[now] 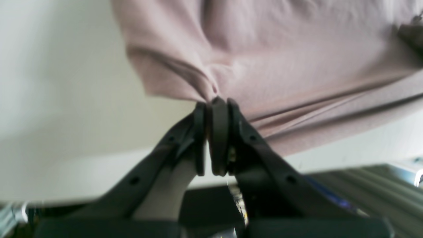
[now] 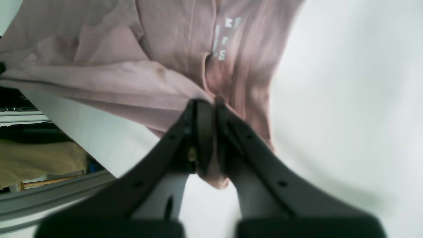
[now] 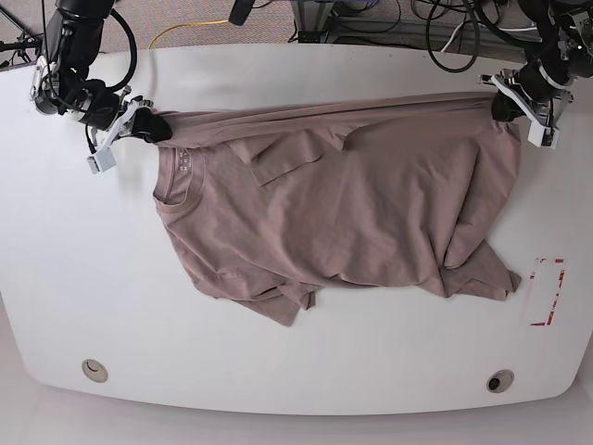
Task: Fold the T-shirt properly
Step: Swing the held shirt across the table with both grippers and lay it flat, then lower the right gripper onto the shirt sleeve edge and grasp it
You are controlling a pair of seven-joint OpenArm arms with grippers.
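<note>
The mauve T-shirt (image 3: pixel 343 213) lies spread on the white table (image 3: pixel 278 371), its far edge pulled taut between both grippers. At the right of the base view my left gripper (image 3: pixel 498 104) is shut on a bunched corner of the cloth (image 1: pixel 297 49), its jaws pressed together at the hem (image 1: pixel 214 102). At the left of that view my right gripper (image 3: pixel 156 128) is shut on the shirt near the collar. In the right wrist view a fold of cloth (image 2: pixel 132 49) is pinched between the jaws (image 2: pixel 214 100), with the collar's white-lettered label just beyond. The near side lies rumpled, one sleeve folded inward.
A red-outlined rectangle (image 3: pixel 545 291) is marked on the table at the right. Two round holes (image 3: pixel 93 370) (image 3: pixel 500 380) sit near the front edge. Cables (image 3: pixel 389 19) run behind the table's far edge.
</note>
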